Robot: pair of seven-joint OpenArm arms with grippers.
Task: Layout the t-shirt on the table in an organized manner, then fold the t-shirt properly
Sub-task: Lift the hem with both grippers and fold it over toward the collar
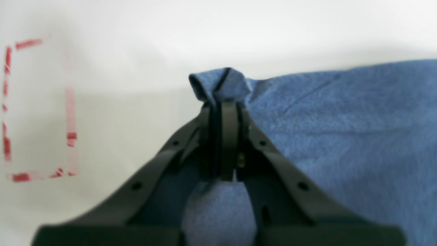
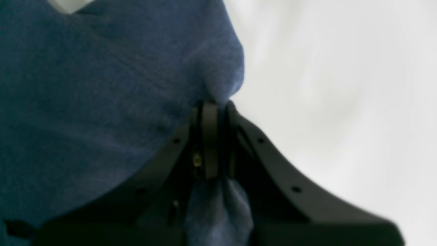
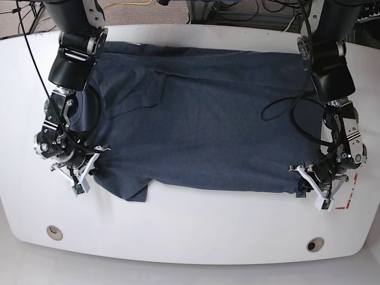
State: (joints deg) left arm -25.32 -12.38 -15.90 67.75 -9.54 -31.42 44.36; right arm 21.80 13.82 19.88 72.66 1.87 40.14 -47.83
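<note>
Navy heathered cotton covered most of the glossy white counter [image 3: 190,237]: the t-shirt [image 3: 202,130] was spread out with its near edge held up off the counter, filling the middle and far part of the surface, its plain side up, with one short sleeve folded across the body near the upper left of the base view and another sleeve tip poking out toward the near edge at lower left.

At the left of the base view, the right arm reached down to the shirt's near-left corner. Its fingers [image 2: 213,106] were pressed together on a bunched fold of the fabric, and the right wrist view showed cloth squeezed between them and more hanging behind them, with bare white counter to one side.

A small round metal grommet [image 3: 54,231] sat in the counter near the front left corner, apart from the shirt.

Across the middle, the shirt's near hem ran fairly straight from one arm to the other, with a few shallow creases in the body.

A second grommet [image 3: 314,244] sat near the front right corner.

At the right of the base view, the left arm came down to the near-right hem corner. Its fingers [image 1: 225,106] were likewise clamped tight on a small puckered tuft of the hem. Just beside them a red-outlined rectangle mark [image 1: 39,109] showed on the counter, touching neither cloth nor fingers.
</note>
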